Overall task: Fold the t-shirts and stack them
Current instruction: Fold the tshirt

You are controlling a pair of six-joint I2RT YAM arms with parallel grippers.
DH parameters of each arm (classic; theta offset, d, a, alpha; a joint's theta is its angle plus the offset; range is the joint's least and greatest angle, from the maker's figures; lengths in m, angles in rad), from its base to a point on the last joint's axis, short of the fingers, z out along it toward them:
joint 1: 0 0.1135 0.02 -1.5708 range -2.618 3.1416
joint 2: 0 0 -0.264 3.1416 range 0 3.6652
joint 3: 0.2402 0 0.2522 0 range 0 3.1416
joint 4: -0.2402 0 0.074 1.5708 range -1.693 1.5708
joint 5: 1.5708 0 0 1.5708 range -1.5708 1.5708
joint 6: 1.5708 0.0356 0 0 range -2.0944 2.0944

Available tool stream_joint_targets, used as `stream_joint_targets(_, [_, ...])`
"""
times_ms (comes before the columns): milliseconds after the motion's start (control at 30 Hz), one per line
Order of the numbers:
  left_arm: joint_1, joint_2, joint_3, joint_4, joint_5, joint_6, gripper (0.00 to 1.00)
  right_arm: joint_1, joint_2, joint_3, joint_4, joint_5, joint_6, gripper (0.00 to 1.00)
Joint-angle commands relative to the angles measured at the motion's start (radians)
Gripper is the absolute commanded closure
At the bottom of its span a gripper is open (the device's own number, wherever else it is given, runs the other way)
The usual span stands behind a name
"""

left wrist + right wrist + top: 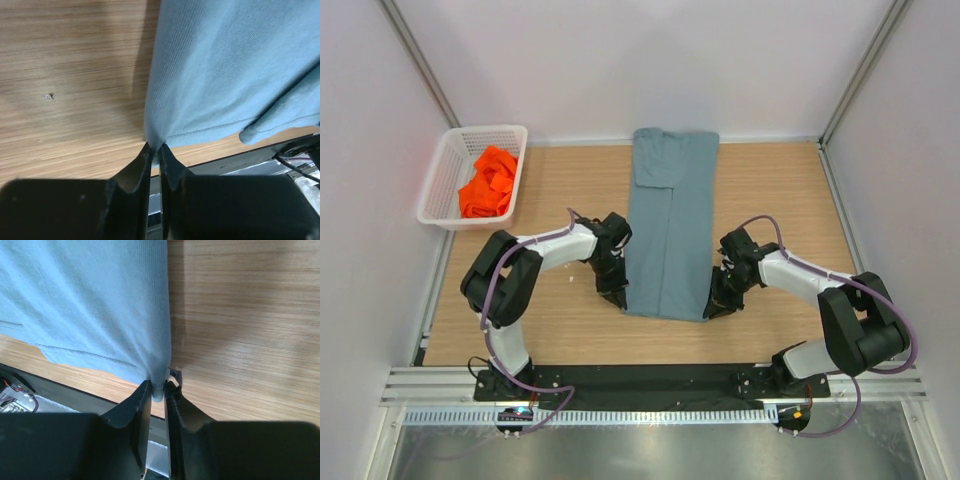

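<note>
We have the grey-blue shirt (670, 225) lying flat down the middle of the table (780, 190). It is narrowed into a long strip that runs from the far edge toward the near edge, with the stitched hem at the near end.

Our left gripper (155, 150) is clamped on the near left corner of the strip, a small tuck of cloth drawn up between its jaws right at the hem. Our right gripper (159, 390) pinches the near right corner the same way. From the wrist views we cannot tell whether each pinch takes in every layer of the folded cloth or only the outer one.

The orange shirt (488, 182) sits crumpled in the white basket (438, 195) at the far left corner of the table, well apart from both arms.

We judge the lengthwise folds to be finished and the crosswise fold to be just starting. The next move calls for both corners to rise together at an even height, keeping the hem taut between them. We would then carry it toward the far edge and lay it square on the far end of the strip before letting go. If one arm leads, the strip will skew. The orange shirt is not yet folded or stacked.
</note>
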Motion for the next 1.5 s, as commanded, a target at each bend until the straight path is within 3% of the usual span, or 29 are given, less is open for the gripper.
stream_joint_targets(0, [-0.004, -0.007, 0.032, -0.028, -0.018, 0.003, 0.95, -0.001, -0.002, 0.034, -0.013, 0.001, 0.003, 0.84])
stream_joint_targets(33, [-0.004, -0.01, 0.031, -0.032, -0.021, 0.004, 1.0, -0.003, -0.008, 0.038, -0.026, 0.01, -0.006, 0.87])
stream_joint_targets(167, [-0.004, -0.03, 0.003, -0.051, -0.041, 0.01, 1.0, -0.001, -0.044, 0.044, -0.096, 0.084, -0.041, 0.98])
stream_joint_targets(433, [-0.004, -0.051, -0.089, -0.037, -0.032, 0.012, 1.0, -0.003, -0.047, -0.004, -0.103, 0.115, -0.011, 0.98])
stream_joint_targets(800, [-0.005, -0.131, -0.173, 0.034, 0.007, -0.016, 1.0, -0.001, -0.083, -0.102, -0.069, 0.023, 0.045, 0.99])
stream_joint_targets(1200, [-0.042, -0.257, -0.268, 0.074, 0.042, -0.062, 1.0, 0.122, -0.195, -0.163, -0.012, -0.002, 0.171, 0.99])
stream_joint_targets(1467, [-0.038, -0.29, -0.144, -0.049, -0.007, -0.033, 1.0, 0.036, -0.26, -0.01, -0.162, 0.07, 0.082, 0.98])
